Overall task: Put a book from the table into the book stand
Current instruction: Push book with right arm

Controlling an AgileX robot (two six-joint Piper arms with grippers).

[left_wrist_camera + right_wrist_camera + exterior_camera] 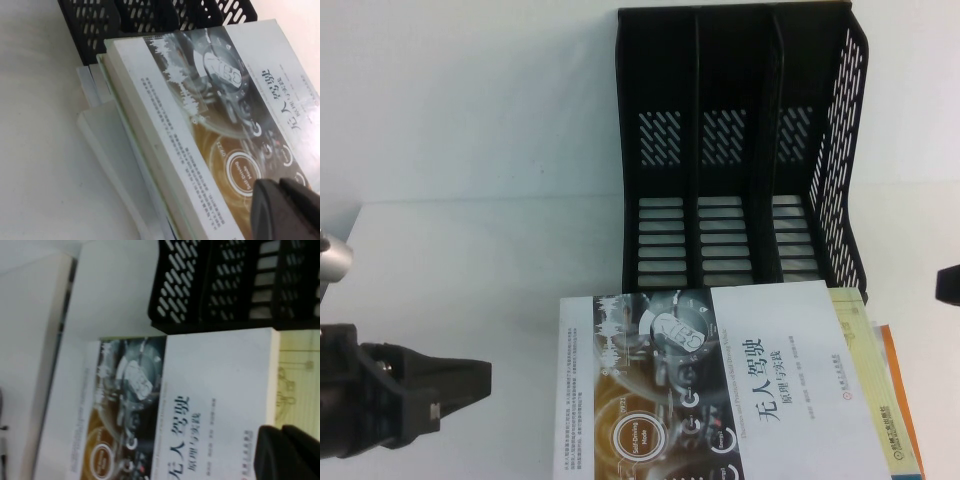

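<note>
Left gripper [480, 385] closed, empty, just left of the book [720, 385] for an edge approach; right gripper [948, 285] near the far-right edge, state unclear; book stand [740, 150] empty.

You have at least four books in a stack beside the left gripper [470, 385]: the white book [720, 390] on top, a pale yellow-green book [852, 330] under it, and more books below, one of them orange-edged. You have one black book stand [730, 150] beyond them, with three slots. You have two grippers: the left one and the right gripper [948, 284], opposite it.
</note>
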